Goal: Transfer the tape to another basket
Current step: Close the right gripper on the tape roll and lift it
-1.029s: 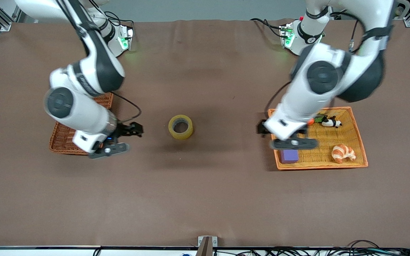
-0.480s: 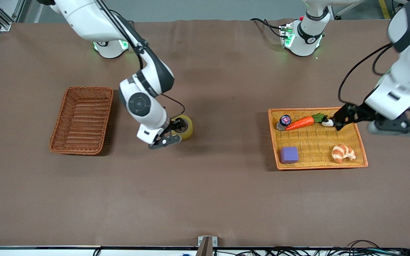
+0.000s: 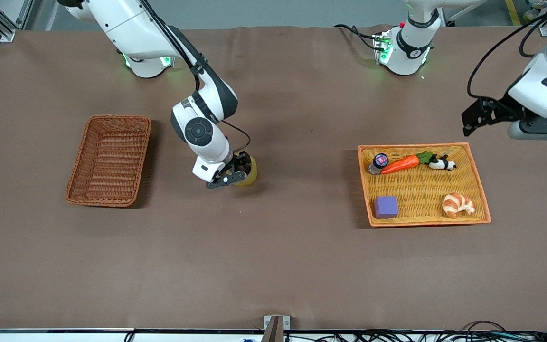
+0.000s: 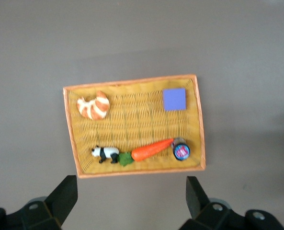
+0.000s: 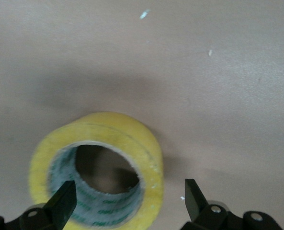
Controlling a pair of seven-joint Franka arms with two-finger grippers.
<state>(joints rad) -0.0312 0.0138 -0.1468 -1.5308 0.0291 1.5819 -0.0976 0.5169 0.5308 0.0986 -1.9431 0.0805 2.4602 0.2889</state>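
Hovering low with the right gripper (image 3: 238,172) over the tape (image 3: 251,174), both fingers spread apart and gripping nothing yet. Lying flat on the table (image 3: 273,266) with the hole up, the roll, between the two containers and well apart from the basket (image 3: 80,164). Seeing in the right wrist view one finger (image 5: 62,203) over the grey core, close to its inner edge, and the other finger (image 5: 195,201) outside the yellow wall, so having one side of the ring between them. Judging this as the approach before pinching that wall.

Waiting high with the left gripper (image 3: 476,115), fingers wide apart and empty, the tray (image 3: 420,145) showing between its fingertips in the left wrist view.

Risking several things from here. Coming down with the inner finger on the top face of the ring instead of inside the hole, and so pressing or pushing the roll away across the smooth cloth. Closing on only a thin part of the curved wall, and so letting the slippery roll tilt or slide out while being lifted. Carrying too low toward the basket, and so knocking the hanging roll against the deep rim.
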